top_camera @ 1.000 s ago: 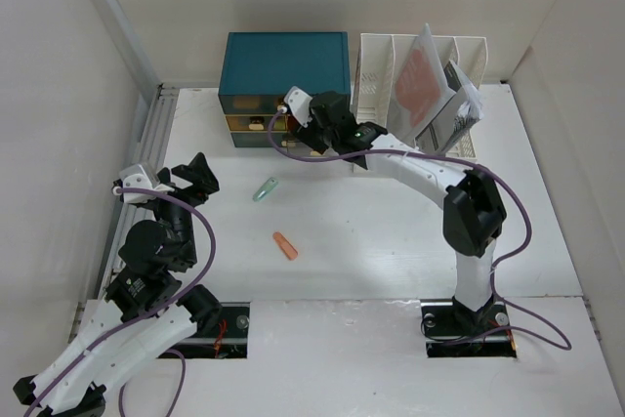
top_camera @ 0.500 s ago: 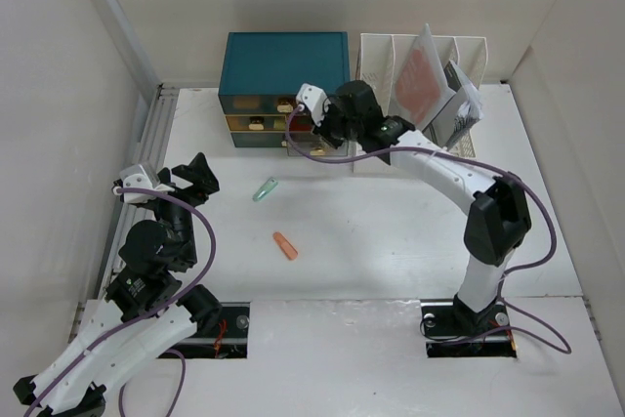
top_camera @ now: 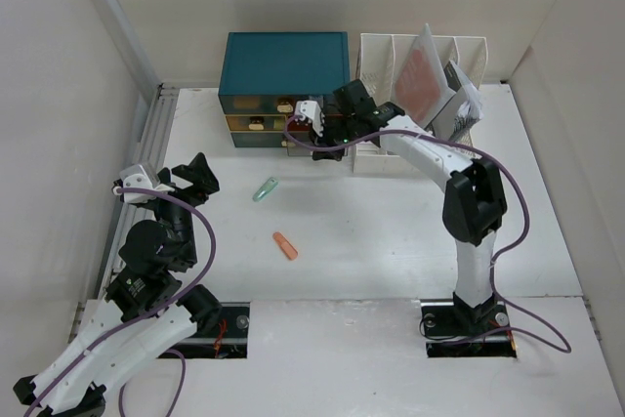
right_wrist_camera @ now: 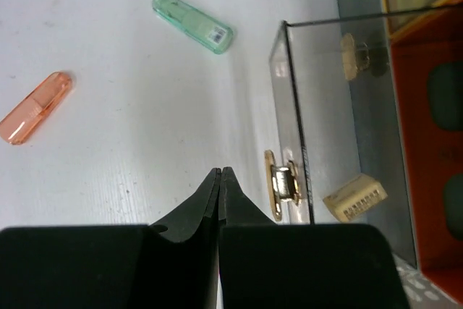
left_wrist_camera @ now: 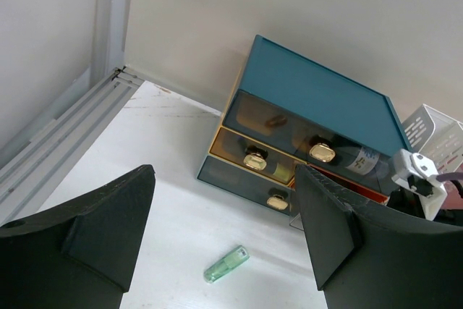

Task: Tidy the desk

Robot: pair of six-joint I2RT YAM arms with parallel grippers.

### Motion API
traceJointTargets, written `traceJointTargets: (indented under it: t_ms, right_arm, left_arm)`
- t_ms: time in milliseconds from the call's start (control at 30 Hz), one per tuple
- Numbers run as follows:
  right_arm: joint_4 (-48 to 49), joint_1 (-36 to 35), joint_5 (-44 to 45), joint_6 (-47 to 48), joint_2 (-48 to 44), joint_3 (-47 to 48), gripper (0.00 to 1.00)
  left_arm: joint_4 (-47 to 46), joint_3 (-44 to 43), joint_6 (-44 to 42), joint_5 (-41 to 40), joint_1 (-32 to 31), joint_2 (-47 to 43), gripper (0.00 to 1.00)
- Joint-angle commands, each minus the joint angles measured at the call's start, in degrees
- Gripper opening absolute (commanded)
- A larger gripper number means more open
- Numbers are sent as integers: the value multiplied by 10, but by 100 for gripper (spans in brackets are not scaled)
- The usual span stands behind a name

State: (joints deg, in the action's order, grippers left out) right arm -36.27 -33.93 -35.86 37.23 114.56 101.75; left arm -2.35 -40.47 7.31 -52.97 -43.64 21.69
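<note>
Surface (top_camera: 391,231) not yet tidy. Teal drawers (top_camera: 283,61) at back edge, one drawer (right_wrist_camera: 340,128) open, likely to take loose items. Right end effector (right_wrist_camera: 219,175) pinched closed, empty, just beside knob (right_wrist_camera: 282,182). Left end effector (left_wrist_camera: 224,175) spread wide, empty, off left. Green stick (top_camera: 265,188), orange stick (top_camera: 285,245) loose mid-surface.

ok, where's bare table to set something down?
Biggest bare patch: mid-table between the orange plastic stick and the right arm. Crowded in front of the teal drawer cabinet: open clear drawer, right claw, green plastic stick.
</note>
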Motion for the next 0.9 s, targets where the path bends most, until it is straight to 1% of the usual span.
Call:
traceJointTargets:
  t_ms: [0,67,100,167,200,267,333,500,567,867]
  right_arm:
    - [30,-3,44,-33,-9,12,0]
    - [90,-3,88,-81,-26,-18,0]
    - [130,-3,149,-98,-31,-39,0]
    - [163,-3,201,-123,-36,-58,0]
    - [179,-8,243,-130,-46,-66,0]
    - [204,-8,272,-135,-52,-72,0]
    - [210,-8,310,-153,-52,-72,0]
    - [258,-13,380,-170,-47,-82,0]
    - [263,-18,407,-170,-42,-82,0]
    - [274,-24,471,-165,-5,-54,0]
  left_arm:
    - [-22,1,-8,-4,1,3,76]
    - [-22,1,-8,-4,1,3,76]
    - [-22,1,-8,-4,1,3,76]
    - [-22,1,-8,-4,1,3,76]
    - [-22,1,-8,-4,1,3,76]
    - [-22,1,-8,-4,1,3,76]
    - [-22,1,-8,-4,1,3,76]
    - [-22,1,-8,-4,1,3,76]
    - [-22,1,-8,-4,1,3,76]
    - [-22,1,-8,-4,1,3,76]
